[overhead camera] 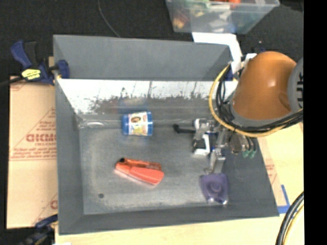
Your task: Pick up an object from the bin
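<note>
Gripper [215,160] just beside rounded purple plastic piece [214,188] — metal bin [153,60], right.

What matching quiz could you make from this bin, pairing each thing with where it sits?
Things:
1. blue can
2. orange-red stapler-like tool
3. purple piece
4. gripper

Places:
A. close by the purple piece, on its far side
B. lying on its side near the back wall of the bin
C. front corner of the floor, on the view's right
D. on the floor, left of middle, nearer the front

Pairs: 1-B, 2-D, 3-C, 4-A.
</note>
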{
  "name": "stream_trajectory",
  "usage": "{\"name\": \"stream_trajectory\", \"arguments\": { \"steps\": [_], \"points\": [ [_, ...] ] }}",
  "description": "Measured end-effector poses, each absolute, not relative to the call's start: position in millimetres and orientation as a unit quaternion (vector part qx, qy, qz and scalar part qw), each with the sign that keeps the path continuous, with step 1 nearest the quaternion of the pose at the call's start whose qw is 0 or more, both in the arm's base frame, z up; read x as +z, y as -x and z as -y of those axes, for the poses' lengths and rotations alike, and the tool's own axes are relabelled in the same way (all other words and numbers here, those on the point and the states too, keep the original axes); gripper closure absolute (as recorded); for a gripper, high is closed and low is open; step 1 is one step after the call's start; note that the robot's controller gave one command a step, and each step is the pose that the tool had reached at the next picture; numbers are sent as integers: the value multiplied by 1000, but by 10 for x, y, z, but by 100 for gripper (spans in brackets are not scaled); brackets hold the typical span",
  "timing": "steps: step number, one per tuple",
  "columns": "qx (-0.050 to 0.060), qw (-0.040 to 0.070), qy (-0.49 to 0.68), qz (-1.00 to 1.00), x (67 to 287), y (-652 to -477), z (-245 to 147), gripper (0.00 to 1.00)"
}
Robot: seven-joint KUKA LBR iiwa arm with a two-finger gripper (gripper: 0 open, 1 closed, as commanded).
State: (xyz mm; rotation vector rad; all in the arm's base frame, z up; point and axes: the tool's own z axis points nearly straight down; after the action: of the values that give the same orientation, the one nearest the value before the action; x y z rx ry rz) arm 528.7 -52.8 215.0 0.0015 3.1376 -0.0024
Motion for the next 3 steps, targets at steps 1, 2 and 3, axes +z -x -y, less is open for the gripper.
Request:
{"name": "stream_trajectory", "arguments": {
  "steps": [1, 2, 3],
  "points": [
    [0, 7, -66, -998, 966, -6259, 708, 0],
    [-2, 9, 32, -999, 715, -6247, 982, 0],
    [0, 5, -142, -990, 718, -6484, 757, 0]
  ]
}}
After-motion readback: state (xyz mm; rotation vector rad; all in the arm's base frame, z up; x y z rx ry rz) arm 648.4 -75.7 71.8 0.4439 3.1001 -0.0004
